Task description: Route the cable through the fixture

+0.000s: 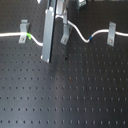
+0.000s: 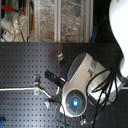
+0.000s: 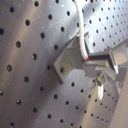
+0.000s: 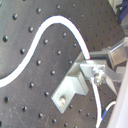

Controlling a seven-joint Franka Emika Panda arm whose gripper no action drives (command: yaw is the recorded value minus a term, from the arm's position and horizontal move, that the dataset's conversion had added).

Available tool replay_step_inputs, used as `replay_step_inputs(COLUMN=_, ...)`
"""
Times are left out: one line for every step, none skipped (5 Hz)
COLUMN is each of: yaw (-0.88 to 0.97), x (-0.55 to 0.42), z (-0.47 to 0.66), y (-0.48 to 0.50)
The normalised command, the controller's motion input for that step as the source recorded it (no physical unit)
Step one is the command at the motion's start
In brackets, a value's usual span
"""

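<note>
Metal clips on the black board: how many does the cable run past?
3 in the first exterior view: left clip by the cable's green band, middle clip beside the gripper, right clip. The arm may hide others.

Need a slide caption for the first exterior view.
Panda gripper above the middle clip as the white cable runs across three clips on the perforated board.

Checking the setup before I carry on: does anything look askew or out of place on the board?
Nothing looks damaged. The cable is not straight: in the first exterior view it dips between the middle clip and the right clip. The left clip stands straight. The gripper is at the middle clip.
</note>
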Motion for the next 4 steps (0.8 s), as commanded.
replay_step_inputs(yaw=0.0, x=-0.407, z=-0.1, y=-0.039)
replay_step_inputs(yaw=0.0, x=-0.113, z=0.0, y=-0.063)
replay_step_inputs(yaw=0.07, x=-0.216, z=0.4, y=0.097)
replay_step_inputs(yaw=0.0, x=-0.122, z=0.07, y=0.094)
